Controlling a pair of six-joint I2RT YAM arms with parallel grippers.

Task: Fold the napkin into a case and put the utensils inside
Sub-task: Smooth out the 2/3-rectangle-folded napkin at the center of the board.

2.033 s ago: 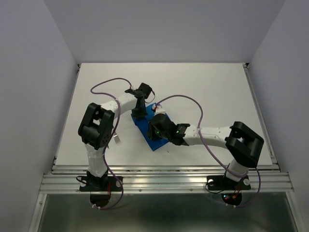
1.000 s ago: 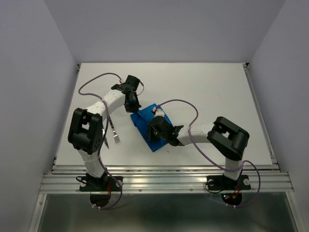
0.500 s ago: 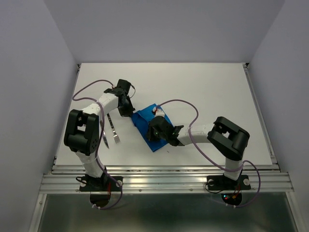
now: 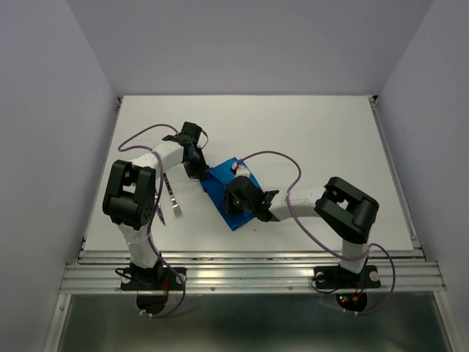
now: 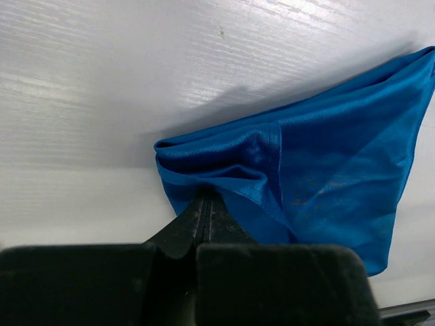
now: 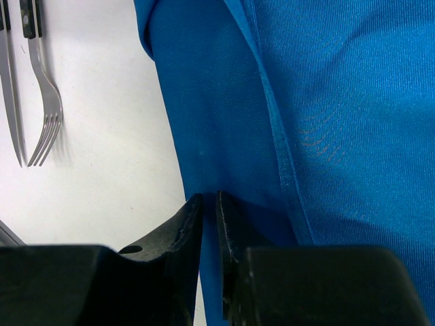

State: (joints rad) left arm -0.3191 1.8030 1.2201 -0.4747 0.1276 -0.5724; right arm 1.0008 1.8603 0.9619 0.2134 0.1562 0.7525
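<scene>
The bright blue napkin (image 4: pixel 218 183) lies creased and partly folded mid-table, not formed into a case. My left gripper (image 4: pixel 200 171) is shut on its bunched far-left corner (image 5: pixel 204 178); in the left wrist view the fingertips pinch the cloth (image 5: pixel 206 198). My right gripper (image 4: pixel 229 205) sits at the near-left edge, jaws closed on a fold of napkin (image 6: pixel 231 136), with cloth between the fingers (image 6: pixel 210 204). The utensils lie side by side to the left of the napkin: a fork (image 4: pixel 174 203) (image 6: pixel 45 102) and a knife (image 4: pixel 157 210) (image 6: pixel 9 88).
The white table (image 4: pixel 315 139) runs back to grey walls. A metal rail (image 4: pixel 249 271) lines the near edge by the arm bases. Purple cables (image 4: pixel 278 158) loop above both arms.
The left gripper swung left off the napkin's middle to its far-left corner, then eased slightly back right. The right arm came down earlier and has held still for the last second.
</scene>
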